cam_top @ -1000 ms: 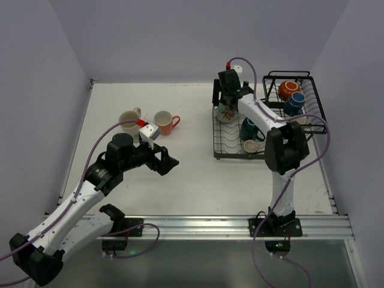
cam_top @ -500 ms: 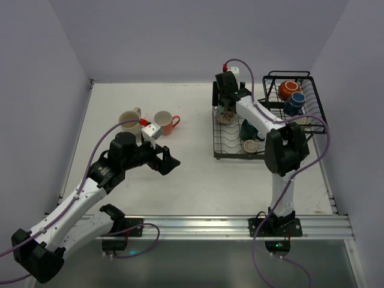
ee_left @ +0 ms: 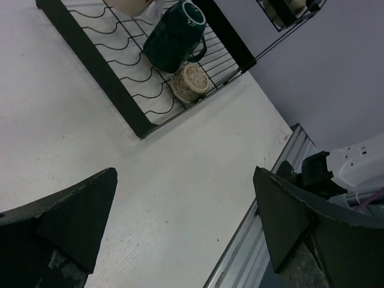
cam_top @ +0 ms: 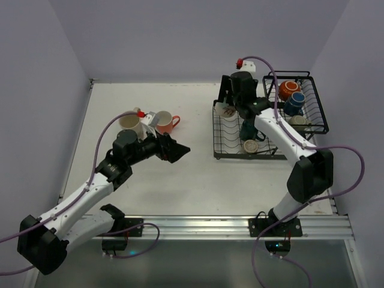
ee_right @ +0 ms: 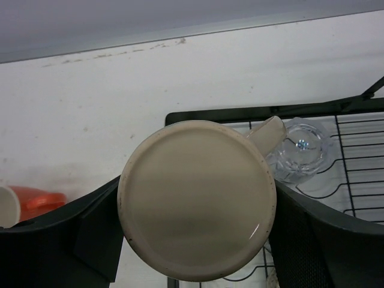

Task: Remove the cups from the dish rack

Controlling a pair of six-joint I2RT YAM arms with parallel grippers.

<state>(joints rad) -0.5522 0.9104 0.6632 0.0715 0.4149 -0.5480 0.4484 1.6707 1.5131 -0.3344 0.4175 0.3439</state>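
Note:
The black wire dish rack (cam_top: 237,155) stands at the right, with its raised basket (cam_top: 318,108) beside the wall. My right gripper (cam_top: 231,101) is shut on a cream cup (cam_top: 227,111) above the rack's far left corner. The right wrist view shows that cup's round base (ee_right: 197,201) between my fingers, with a clear glass (ee_right: 297,150) in the rack behind it. A dark teal mug (cam_top: 248,128) and a patterned cream cup (cam_top: 252,146) lie on the flat tray. Orange-red (cam_top: 288,89), blue (cam_top: 294,103) and beige (cam_top: 298,120) cups sit in the basket. My left gripper (cam_top: 174,149) is open and empty over the table.
A cream cup (cam_top: 129,122) and an orange cup (cam_top: 164,122) stand on the table at the far left, behind my left wrist. The left wrist view shows the teal mug (ee_left: 174,39), the patterned cup (ee_left: 191,83) and the table's metal front rail (ee_left: 270,198).
My right gripper has lifted with the cream cup and its arm has swung out to the right. My left gripper has moved right, toward the rack.

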